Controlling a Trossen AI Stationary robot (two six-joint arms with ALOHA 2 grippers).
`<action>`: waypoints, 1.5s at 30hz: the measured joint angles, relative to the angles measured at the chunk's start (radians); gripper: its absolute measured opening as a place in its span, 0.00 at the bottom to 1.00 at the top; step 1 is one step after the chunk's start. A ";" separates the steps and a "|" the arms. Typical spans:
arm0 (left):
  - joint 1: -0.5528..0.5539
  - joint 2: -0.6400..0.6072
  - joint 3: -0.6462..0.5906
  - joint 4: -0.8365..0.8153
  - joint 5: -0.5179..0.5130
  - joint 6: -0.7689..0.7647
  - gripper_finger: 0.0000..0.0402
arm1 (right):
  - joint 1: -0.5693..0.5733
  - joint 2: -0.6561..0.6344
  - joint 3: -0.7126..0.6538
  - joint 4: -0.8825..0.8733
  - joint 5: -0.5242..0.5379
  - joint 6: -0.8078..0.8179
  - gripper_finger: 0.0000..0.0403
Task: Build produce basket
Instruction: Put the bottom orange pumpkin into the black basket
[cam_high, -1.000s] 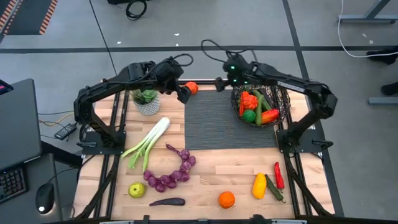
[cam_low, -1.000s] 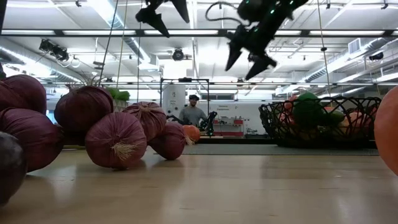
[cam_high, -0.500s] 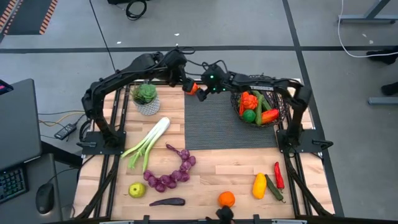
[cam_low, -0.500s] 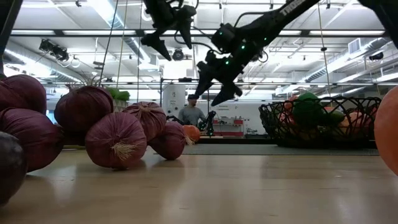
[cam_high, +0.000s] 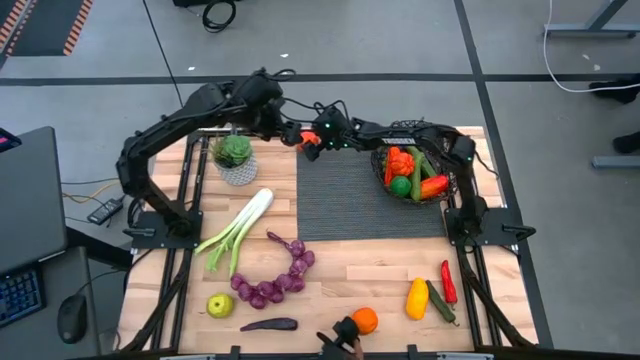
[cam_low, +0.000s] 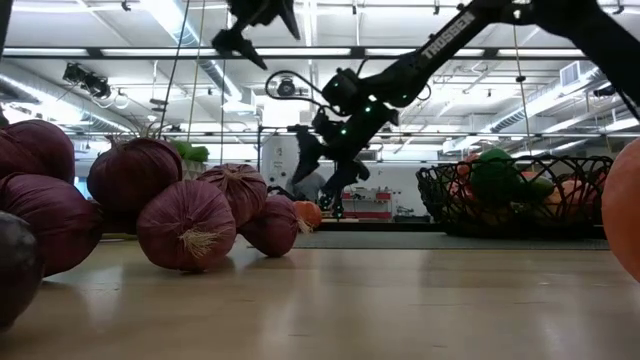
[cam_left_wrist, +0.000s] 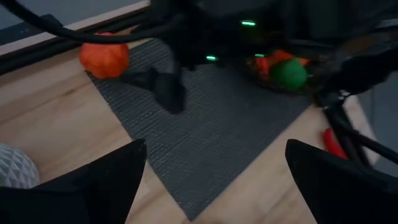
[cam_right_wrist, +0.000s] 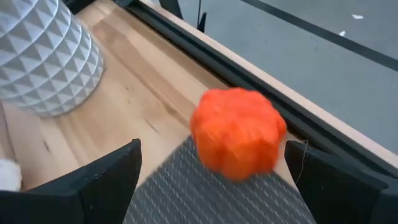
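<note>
1. Table (cam_high: 350, 275): pale wooden top with a dark grey woven mat (cam_high: 360, 195) laid across its far middle; grey floor all round, a strip-lit workroom beyond.
2. Basket (cam_high: 452, 168): round dark open-weave wire, far right, on the mat's far-right corner, over its right edge; it holds red, orange and green produce pieces.
3. Loose produce: leek (cam_high: 236, 230) at left; purple string (cam_high: 275, 282) curving near centre; along the near edge a green apple (cam_high: 220, 304), aubergine (cam_high: 268, 324), orange (cam_high: 364, 320), yellow pepper (cam_high: 417, 298) and red chilli (cam_high: 448, 281).
4. Small orange fruit (cam_right_wrist: 236, 132): at the mat's far-left corner.
5. Patterned white pot (cam_high: 237, 168), green plant, far left.
6. Right gripper (cam_high: 300, 137): fingers spread, empty, just beside the orange fruit.
7. Left gripper (cam_high: 287, 128): released, above the same corner.
</note>
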 joint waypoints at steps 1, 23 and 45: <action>-0.005 -0.013 0.000 0.000 0.000 -0.013 0.97 | -0.001 0.019 0.026 -0.007 0.000 0.000 0.99; -0.149 -0.086 0.000 -0.008 -0.007 -0.150 0.97 | -0.018 0.338 0.515 -0.375 0.013 -0.051 0.99; -0.225 -0.086 0.000 -0.012 -0.007 -0.171 0.97 | -0.016 0.338 0.515 -0.399 -0.034 -0.086 0.67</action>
